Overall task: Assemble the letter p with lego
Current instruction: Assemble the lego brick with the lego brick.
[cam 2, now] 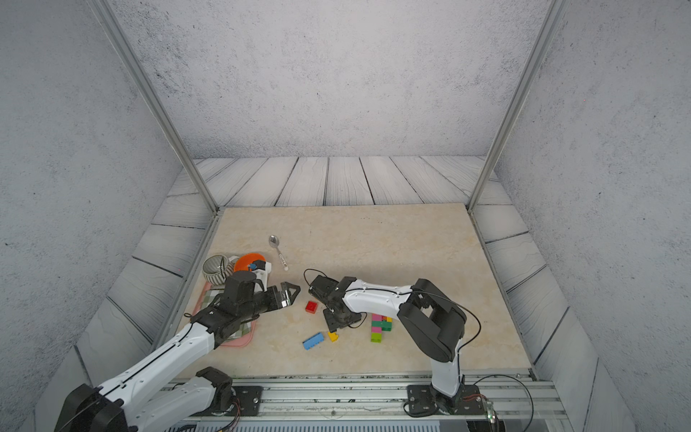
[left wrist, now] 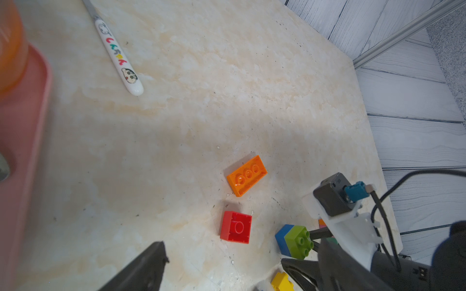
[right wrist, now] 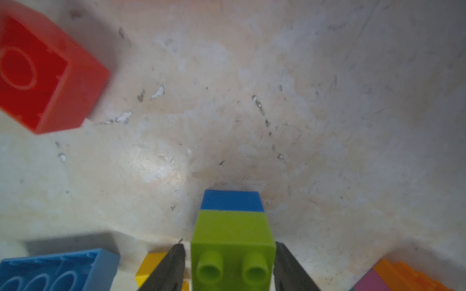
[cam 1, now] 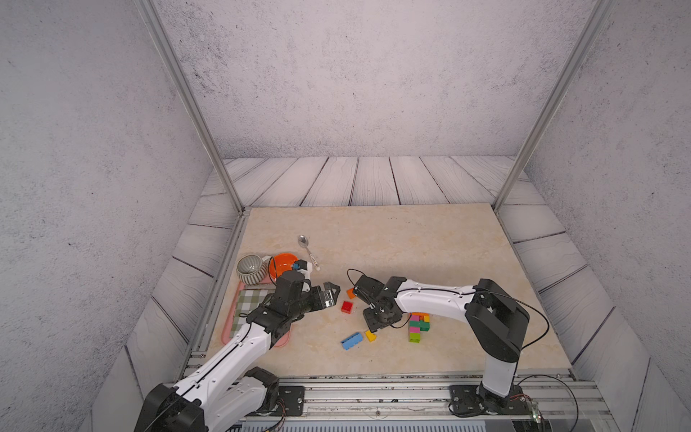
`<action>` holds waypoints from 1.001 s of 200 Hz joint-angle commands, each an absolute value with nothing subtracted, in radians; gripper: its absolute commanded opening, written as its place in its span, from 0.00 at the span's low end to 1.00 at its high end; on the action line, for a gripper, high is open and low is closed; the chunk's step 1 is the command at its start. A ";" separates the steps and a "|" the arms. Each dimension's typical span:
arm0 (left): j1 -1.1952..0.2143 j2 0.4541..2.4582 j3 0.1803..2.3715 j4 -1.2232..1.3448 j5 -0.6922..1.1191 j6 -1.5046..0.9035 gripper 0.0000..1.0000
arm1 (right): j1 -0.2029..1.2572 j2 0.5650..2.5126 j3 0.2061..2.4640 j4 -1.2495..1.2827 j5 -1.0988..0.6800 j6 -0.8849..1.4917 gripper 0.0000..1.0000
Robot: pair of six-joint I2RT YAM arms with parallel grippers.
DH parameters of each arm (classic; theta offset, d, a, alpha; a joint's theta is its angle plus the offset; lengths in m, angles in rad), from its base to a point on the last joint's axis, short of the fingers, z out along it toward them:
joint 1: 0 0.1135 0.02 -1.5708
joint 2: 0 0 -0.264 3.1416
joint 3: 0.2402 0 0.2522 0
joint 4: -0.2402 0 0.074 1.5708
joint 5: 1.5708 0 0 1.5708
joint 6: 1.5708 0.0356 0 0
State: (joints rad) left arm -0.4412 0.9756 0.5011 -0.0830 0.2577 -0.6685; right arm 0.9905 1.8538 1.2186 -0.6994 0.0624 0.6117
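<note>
**Right gripper (right wrist: 229, 245) astride lime-on-blue pair (right wrist: 232, 226); left gripper (cam 1: 329, 296) idle.**
Right jaws part-open, sliver of table (right wrist: 252, 113) beside one finger (right wrist: 174, 267): pair lies unclamped, likely staged for the part-built stack (cam 1: 418, 324) under right arm. Left jaws wide, empty, near red brick (cam 1: 347, 307), clear of the work.

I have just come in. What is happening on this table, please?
A two-armed robot is assembling a letter P. The right gripper has its fingers on either side of a lime-and-blue brick pair, which seems to rest on the table. A gap shows at one finger, so the grip looks loose. The left gripper is open and empty near the red brick. A partly built multicoloured lego piece lies further to the robot's right.
</note>
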 commanded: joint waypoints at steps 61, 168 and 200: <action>-0.446 0.997 0.492 -0.084 0.262 -0.645 0.98 | 0.993 1.821 1.186 -0.609 -0.039 0.646 0.66; -0.467 1.102 0.525 -0.086 0.311 -0.628 0.98 | 0.985 1.602 1.090 -0.571 -0.057 0.620 0.67; -0.480 1.084 0.504 -0.134 0.324 -0.685 0.99 | 0.986 1.537 1.050 -0.553 -0.075 0.553 0.67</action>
